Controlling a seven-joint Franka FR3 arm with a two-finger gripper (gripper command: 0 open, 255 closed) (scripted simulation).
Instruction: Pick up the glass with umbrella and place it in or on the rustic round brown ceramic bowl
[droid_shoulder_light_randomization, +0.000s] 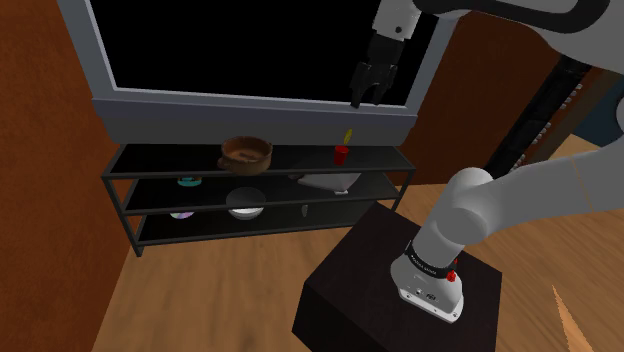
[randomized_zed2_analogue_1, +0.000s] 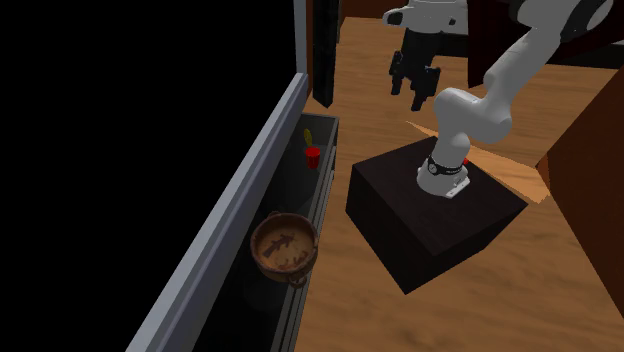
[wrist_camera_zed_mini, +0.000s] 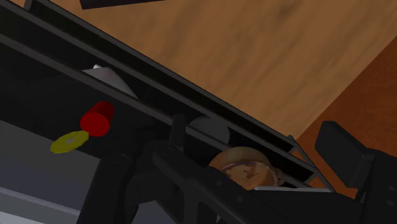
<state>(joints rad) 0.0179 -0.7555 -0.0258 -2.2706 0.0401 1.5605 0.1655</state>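
Note:
A small red glass (droid_shoulder_light_randomization: 341, 153) with a yellow umbrella (droid_shoulder_light_randomization: 348, 135) stands on the top tier of a black shelf (droid_shoulder_light_randomization: 170, 162), toward the shoulder view's right. The round brown bowl (droid_shoulder_light_randomization: 247, 153) sits on the same tier, well apart to the left. My gripper (droid_shoulder_light_randomization: 366, 100) hangs open above the glass, a little to its right, with nothing between its fingers. From the second exterior view, the glass (randomized_zed2_analogue_1: 312, 154) is near the shelf's far end, the bowl (randomized_zed2_analogue_1: 283, 248) is nearer, and the gripper (randomized_zed2_analogue_1: 415, 100) is out over the floor side. The wrist view has the glass (wrist_camera_zed_mini: 97, 119), umbrella (wrist_camera_zed_mini: 69, 141) and bowl (wrist_camera_zed_mini: 245, 167) below the spread fingers (wrist_camera_zed_mini: 347, 153).
A grey-framed black panel (droid_shoulder_light_randomization: 250, 105) rises right behind the shelf. The lower tiers hold a white bowl (droid_shoulder_light_randomization: 245, 206), a pale dish (droid_shoulder_light_randomization: 328, 182) and small discs (droid_shoulder_light_randomization: 188, 182). The dark stand (droid_shoulder_light_randomization: 400, 290) sits on a wooden floor (droid_shoulder_light_randomization: 200, 300). A brown wall (droid_shoulder_light_randomization: 50, 180) closes the left.

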